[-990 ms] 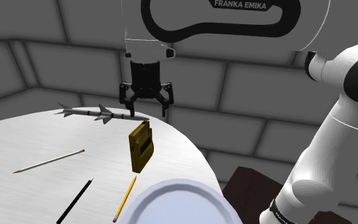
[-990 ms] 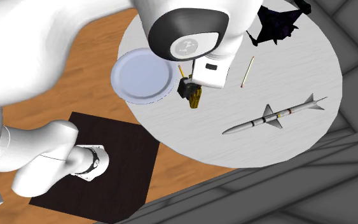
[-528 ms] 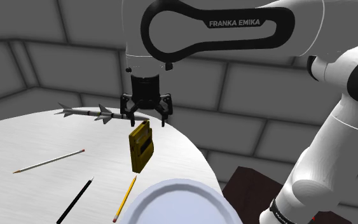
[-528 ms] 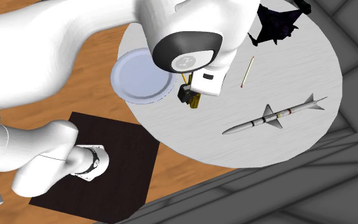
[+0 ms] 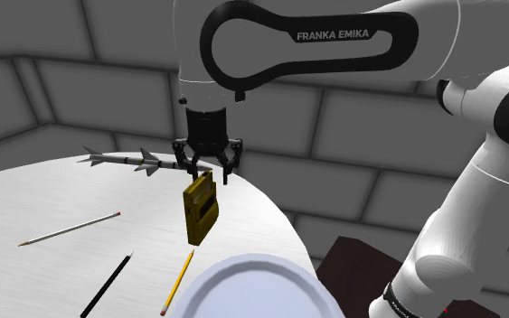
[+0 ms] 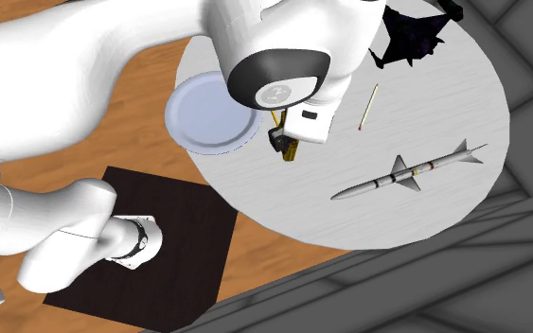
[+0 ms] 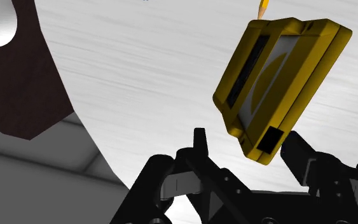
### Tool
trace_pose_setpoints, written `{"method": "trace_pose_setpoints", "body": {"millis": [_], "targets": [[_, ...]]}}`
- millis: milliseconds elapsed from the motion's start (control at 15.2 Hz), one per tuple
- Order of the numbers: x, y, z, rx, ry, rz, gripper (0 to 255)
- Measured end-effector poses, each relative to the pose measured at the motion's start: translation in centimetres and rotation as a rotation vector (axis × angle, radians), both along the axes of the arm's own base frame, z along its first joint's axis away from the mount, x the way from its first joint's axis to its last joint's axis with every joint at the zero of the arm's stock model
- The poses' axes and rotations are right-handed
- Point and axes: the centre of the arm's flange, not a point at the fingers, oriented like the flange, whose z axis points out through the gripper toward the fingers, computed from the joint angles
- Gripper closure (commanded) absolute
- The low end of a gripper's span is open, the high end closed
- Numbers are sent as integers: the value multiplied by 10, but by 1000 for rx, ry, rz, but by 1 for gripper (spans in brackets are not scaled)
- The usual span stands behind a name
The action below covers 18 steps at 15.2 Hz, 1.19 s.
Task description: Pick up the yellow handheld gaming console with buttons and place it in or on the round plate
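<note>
The yellow handheld console [image 5: 202, 211] stands on end on the white round table [image 5: 44, 194], leaning a little; it also shows as the console [image 6: 292, 150] beneath the hand. My black gripper [image 5: 207, 173] hangs straight above it, fingers straddling its upper end. In the wrist view the gripper [image 7: 246, 134] has that yellow end, the console [image 7: 279, 83], between the fingers: one fingertip [image 7: 294, 145] lies close against its corner, the other fingertip [image 7: 199, 137] stands a gap away. The jaws are part-way in, not clasping. The pale round plate [image 5: 252, 287] lies near the table's front edge, the plate [image 6: 211, 113] beside the console.
A grey toy missile [image 5: 122, 160] lies behind the console. Pencils [image 5: 70, 229] and a dark pen [image 5: 108, 285] lie toward the shoulder view's left; a yellow pencil [image 5: 178, 280] lies by the plate. A dark crumpled object [image 6: 408, 36] sits at the table's far rim. The dark stand [image 6: 141, 246] is on wooden floor.
The gripper has come down onto the console's upper end, and its fingers have drawn closer together. The console has not moved.
</note>
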Motion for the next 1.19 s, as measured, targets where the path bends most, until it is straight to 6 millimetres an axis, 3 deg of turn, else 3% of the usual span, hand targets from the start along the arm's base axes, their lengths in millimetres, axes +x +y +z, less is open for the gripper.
{"method": "trace_pose_setpoints", "body": {"millis": [660,1188], "targets": [[0,0,3,0,-1,0,255],[-1,0,41,0,0,0,255]]}}
